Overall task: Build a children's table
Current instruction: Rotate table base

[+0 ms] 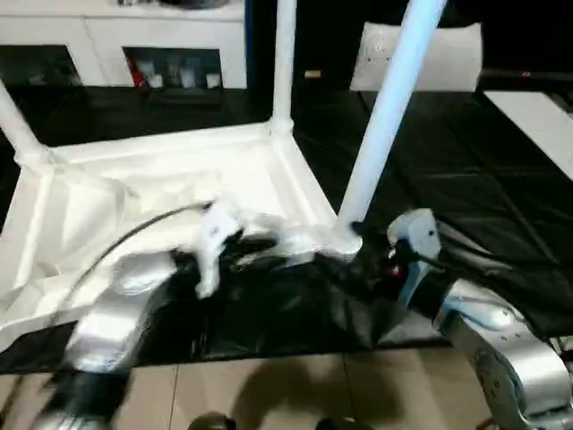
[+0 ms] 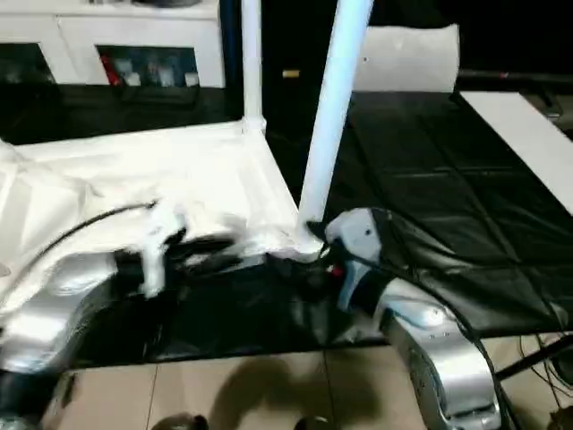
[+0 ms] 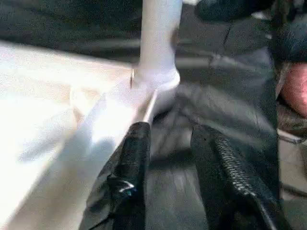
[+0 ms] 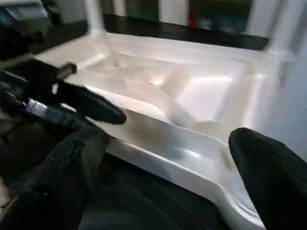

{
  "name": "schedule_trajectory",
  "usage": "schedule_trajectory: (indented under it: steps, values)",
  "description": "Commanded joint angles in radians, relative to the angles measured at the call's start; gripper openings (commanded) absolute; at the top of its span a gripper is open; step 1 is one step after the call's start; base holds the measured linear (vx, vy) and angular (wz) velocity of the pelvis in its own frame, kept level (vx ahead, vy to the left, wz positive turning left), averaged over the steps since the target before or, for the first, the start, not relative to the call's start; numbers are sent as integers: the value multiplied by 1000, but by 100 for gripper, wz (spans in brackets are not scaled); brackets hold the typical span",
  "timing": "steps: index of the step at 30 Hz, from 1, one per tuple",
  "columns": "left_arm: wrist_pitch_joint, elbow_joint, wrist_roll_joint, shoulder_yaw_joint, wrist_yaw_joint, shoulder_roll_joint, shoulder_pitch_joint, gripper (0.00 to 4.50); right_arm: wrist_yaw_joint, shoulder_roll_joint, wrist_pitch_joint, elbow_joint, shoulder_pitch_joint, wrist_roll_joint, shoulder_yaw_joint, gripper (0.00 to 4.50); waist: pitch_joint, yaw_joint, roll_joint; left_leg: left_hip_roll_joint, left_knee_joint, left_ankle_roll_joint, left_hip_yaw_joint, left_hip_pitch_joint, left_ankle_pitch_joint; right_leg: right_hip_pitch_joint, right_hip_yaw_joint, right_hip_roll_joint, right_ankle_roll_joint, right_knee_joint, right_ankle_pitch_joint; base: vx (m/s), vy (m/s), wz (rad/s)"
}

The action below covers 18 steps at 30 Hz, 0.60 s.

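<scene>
The children's table lies upside down on a black mat, its white ribbed tabletop facing up. White legs stand in the far right socket, the near right socket and the far left corner. My left gripper is open at the tabletop's near rim, just short of the near right leg's base; one finger lies against the rim and nothing sits between the two. My right gripper is wide open at that same corner, beside the leg's foot, its fingers spread before the rim.
The black mat runs on to the right. A flat white sheet leans at the back and a white board lies at far right. White cabinets stand behind. Tiled floor begins at the mat's near edge.
</scene>
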<state>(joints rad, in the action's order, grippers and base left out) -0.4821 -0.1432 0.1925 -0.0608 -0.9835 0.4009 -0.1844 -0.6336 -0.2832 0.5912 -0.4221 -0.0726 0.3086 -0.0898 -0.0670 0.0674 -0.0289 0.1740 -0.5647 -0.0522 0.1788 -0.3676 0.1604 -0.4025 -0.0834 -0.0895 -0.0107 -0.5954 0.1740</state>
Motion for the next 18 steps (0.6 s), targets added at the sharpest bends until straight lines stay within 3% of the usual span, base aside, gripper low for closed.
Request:
schedule_trajectory:
  steps: [1,3,4,7,10,14,18]
  values:
    - [-99,-131,7,11,12,36,69,189,13,20,5,6,-14,-2,-20,450,56,-3,5,59,71,-9,-25,13,359,32,55,-61,-94,91,473,0,0,0]
    - [-152,-191,-8,24,39,50,125,224,33,48,-10,44,-41,-18,-37,450,52,-11,4,54,72,-15,-26,14,388,27,53,-57,-81,100,519,0,0,0]
    - [-182,-214,-21,31,61,52,152,231,50,65,-20,73,-61,-35,-48,450,54,-9,7,54,68,-20,-26,20,395,22,54,-58,-81,101,519,0,0,0]
    - [-279,-263,-63,40,146,59,215,231,100,113,-39,163,-127,-72,-73,450,53,-18,7,53,70,-38,-31,17,427,23,52,-56,-73,98,534,0,0,0]
    - [-367,-288,-110,48,252,46,258,259,148,163,-67,286,-206,-105,-91,450,49,-22,9,50,70,-46,-34,21,455,18,52,-52,-66,102,539,0,0,0]
    - [-442,-317,-162,50,346,42,292,259,237,247,-114,475,-317,-122,-61,450,51,-30,12,49,68,-54,-38,24,488,16,50,-53,-68,104,538,0,0,0]
    - [-449,-321,-188,51,402,30,295,259,352,288,-168,626,-391,-149,-9,450,55,-35,13,46,66,-57,-36,24,489,17,50,-50,-69,101,499,0,0,0]
